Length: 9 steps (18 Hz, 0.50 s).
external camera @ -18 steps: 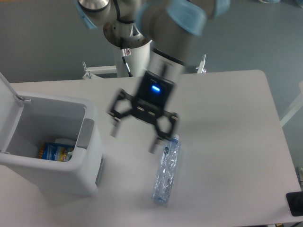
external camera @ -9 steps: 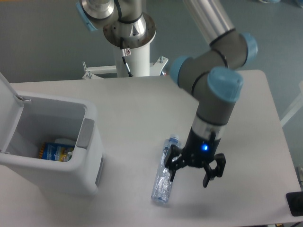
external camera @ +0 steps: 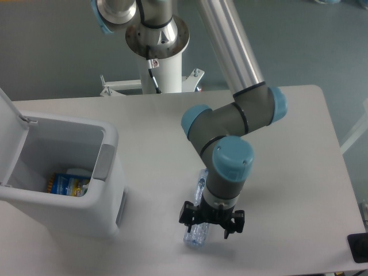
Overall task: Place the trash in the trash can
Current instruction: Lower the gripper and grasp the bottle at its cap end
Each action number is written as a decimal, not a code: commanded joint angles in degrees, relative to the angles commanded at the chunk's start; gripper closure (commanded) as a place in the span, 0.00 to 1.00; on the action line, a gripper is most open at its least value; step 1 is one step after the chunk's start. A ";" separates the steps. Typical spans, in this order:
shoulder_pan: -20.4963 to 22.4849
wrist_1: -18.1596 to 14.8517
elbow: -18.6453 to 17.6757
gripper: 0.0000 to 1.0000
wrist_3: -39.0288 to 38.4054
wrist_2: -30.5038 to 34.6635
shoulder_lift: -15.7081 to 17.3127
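Observation:
A crushed clear plastic bottle (external camera: 195, 234) lies on the white table right of the trash can, and my wrist covers its middle. My gripper (external camera: 211, 225) points straight down over the bottle's near end. Its black fingers (external camera: 185, 218) are spread, and the bottle's near end shows between them. The gripper is open and holds nothing. The trash can (external camera: 109, 141) is a white bin at the left with its lid (external camera: 8, 123) swung up. Inside lie a blue and yellow packet (external camera: 64, 185) and a small white piece (external camera: 77, 171).
The table's front edge runs just below the bottle. The robot's white base column (external camera: 164, 72) stands at the back edge. A dark object (external camera: 357, 247) sits at the front right corner.
The arm has swung left and turned. The gripper went from beside the bottle's right side to straight above its near end. The bottle has stayed put.

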 joint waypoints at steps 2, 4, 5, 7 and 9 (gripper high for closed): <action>-0.09 0.00 -0.09 0.00 0.18 0.09 -0.53; -0.18 0.00 -0.09 0.00 0.27 0.00 -0.97; -0.44 0.00 0.00 0.00 0.36 0.09 -1.58; -0.53 0.17 0.44 0.00 0.27 0.61 -2.72; -1.23 0.00 0.79 0.12 0.36 2.89 -2.99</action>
